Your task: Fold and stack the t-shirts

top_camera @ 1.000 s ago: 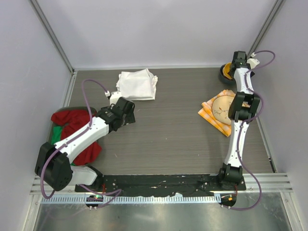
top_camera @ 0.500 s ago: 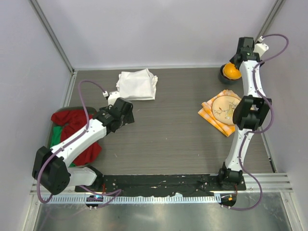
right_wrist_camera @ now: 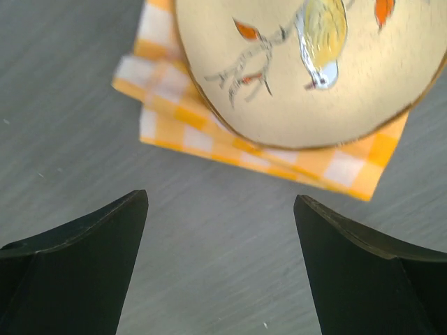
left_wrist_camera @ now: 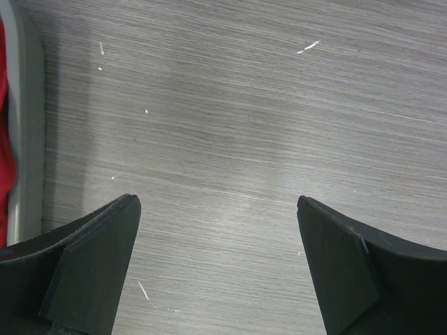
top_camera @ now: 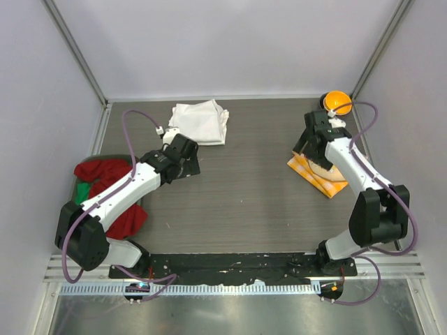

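A folded white t-shirt (top_camera: 199,123) lies at the back of the table. At the left edge a red t-shirt (top_camera: 105,180) is heaped up, with a bit of green t-shirt (top_camera: 83,190) showing under it. A sliver of the red t-shirt (left_wrist_camera: 3,132) also shows in the left wrist view. My left gripper (top_camera: 190,166) (left_wrist_camera: 216,201) is open over bare table between the red heap and the white shirt, holding nothing. My right gripper (top_camera: 304,148) (right_wrist_camera: 220,197) is open and empty over bare table, just left of the orange checked cloth.
An orange checked cloth (top_camera: 316,178) (right_wrist_camera: 174,122) with a round bird-painted plate (top_camera: 323,159) (right_wrist_camera: 293,77) on it lies at the right. An orange bowl (top_camera: 336,101) stands in the back right corner. A pale grey rim (left_wrist_camera: 28,139) borders the red heap.
My right arm swung from the back right corner by the orange bowl down to the cloth's left side, its jaws opening wider. My left gripper shifted slightly toward the white shirt.
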Motion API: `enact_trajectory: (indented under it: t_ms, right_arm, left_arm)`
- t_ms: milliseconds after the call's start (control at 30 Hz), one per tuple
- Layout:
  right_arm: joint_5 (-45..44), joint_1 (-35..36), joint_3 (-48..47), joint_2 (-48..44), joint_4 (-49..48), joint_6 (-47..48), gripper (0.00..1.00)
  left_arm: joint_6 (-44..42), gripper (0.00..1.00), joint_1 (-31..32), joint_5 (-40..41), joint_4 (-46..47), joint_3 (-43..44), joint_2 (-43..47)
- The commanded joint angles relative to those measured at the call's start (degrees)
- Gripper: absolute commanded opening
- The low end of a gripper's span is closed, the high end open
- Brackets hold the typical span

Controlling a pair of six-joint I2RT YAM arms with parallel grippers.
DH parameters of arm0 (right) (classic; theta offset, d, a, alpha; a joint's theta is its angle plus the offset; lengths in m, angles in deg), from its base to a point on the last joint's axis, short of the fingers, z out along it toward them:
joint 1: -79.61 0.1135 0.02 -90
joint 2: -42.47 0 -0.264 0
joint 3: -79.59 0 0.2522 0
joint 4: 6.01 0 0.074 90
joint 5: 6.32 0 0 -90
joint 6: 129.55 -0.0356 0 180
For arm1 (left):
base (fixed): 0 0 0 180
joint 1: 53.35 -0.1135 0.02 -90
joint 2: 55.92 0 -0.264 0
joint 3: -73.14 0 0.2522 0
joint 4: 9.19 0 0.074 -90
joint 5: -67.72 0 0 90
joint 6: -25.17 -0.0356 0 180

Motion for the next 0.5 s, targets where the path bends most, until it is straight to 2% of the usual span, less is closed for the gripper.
enact_trajectory:
  t_ms: [0,100,300,467]
  right_arm:
    - [3.6,1.8,8.3,-7.6,-3.2,-2.1,0.92]
    - [6.0,2.5,12.2,-8.7,-5.3,-0.8,0.93]
    - [13.3,4.6,16.7,-3.5,-12.5,-0.6,0.93]
    - [11.7,5.4,15.8,3.8,-18.4,1.1,0.94]
  left_arm:
    - [1.5,1.0,0.3,-2.9,-0.1,0.3,0.3]
    - [2.7,1.0,0.3,-3.6,0.6,-0.8,0.8]
    - [4.3,1.0,0.3,-4.3,1.7,-2.2,1.4]
    - [4.3,1.0,0.3,-3.4,1.8,-2.8,1.9]
